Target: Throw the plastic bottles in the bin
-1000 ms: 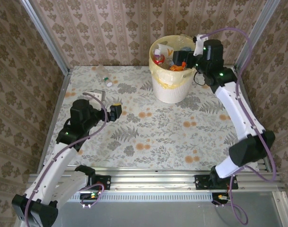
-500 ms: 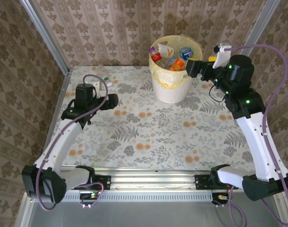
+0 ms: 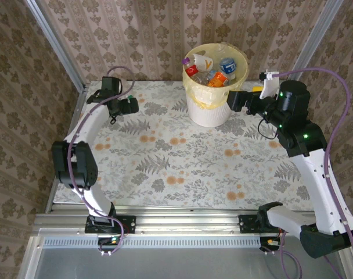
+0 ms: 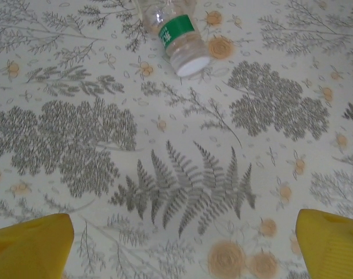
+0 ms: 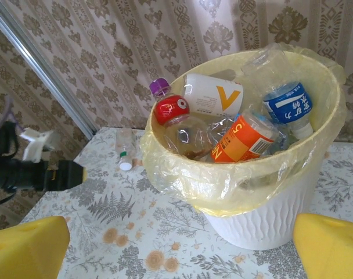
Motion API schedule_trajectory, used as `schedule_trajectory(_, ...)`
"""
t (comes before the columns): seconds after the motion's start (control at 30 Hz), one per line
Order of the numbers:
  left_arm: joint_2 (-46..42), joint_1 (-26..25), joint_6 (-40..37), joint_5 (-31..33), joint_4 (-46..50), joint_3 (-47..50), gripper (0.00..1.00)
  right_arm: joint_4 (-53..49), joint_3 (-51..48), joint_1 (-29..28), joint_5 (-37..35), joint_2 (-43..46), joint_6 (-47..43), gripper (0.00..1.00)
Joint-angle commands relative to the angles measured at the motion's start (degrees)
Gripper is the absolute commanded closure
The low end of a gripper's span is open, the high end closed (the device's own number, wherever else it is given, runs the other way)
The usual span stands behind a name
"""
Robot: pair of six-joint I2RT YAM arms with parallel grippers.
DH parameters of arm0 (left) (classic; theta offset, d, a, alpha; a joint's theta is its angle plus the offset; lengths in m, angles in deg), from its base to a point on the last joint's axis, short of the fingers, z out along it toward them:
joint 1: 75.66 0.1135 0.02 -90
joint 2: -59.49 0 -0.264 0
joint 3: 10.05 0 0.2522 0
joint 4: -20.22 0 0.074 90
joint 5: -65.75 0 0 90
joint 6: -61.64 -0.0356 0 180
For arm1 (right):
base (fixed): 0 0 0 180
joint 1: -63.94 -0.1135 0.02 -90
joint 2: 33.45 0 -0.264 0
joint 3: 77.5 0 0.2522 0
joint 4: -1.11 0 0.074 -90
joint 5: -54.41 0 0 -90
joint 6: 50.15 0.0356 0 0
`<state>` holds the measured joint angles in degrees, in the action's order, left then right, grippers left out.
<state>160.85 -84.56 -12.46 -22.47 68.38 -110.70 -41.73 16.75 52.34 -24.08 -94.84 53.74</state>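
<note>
One bottle to go: within the last second the right pincer [image 3: 233,100] has drawn back from over the bin [image 3: 214,113] and now hangs just beside its right wall. The left arm has swung from mid-bench out to the far left corner of the flower-patterned bench [image 3: 182,157].

The pale yellow bin stands at the far edge, already heaped with bottles [image 5: 223,125] bearing red, orange, blue and white labels. The right arm's drop therefore looks finished.

The only loose one seen is a clear green-labelled bottle [image 4: 175,36] with a white cap. It lies on its side on the bench, well apart from the bin.

The left pincer [image 4: 179,250] hovers above the bench with its yellow fingers [image 4: 31,244] spread wide. They hold nothing, and the bottle lies just ahead of them, untouched. The right pincer [image 5: 179,250] is likewise spread fully and empty, facing the bin without touching it. The left pincer's likely next step is to close in on that last bottle.
</note>
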Motion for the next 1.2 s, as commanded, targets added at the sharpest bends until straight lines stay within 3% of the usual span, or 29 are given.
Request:
schedule_trajectory(0.0,5.3,0.5,1.6,0.8,2.3,-6.3,0.04,-1.4,-1.7,0.2,1.8,1.2,0.0,0.00)
schedule_trajectory(0.2,16.0,0.5,5.5,1.0,4.0,-15.4,0.10,-3.4,-3.4,0.1,3.2,2.0,0.4,0.00)
schedule_trajectory(0.63,29.5,-0.3,10.5,6.9,3.0,-26.9,0.16,-2.9,-5.5,0.1,5.2,2.6,-0.6,0.00)
schedule_trajectory(1.0,39.7,-0.6,11.0,8.0,1.8,-37.0,0.20,-2.6,-6.7,0.1,5.5,2.6,-1.9,0.00)
schedule_trajectory(1.17,45.0,-0.8,10.6,8.3,6.8,-45.4,0.22,-2.0,-7.4,0.1,6.1,2.2,-1.4,0.00)
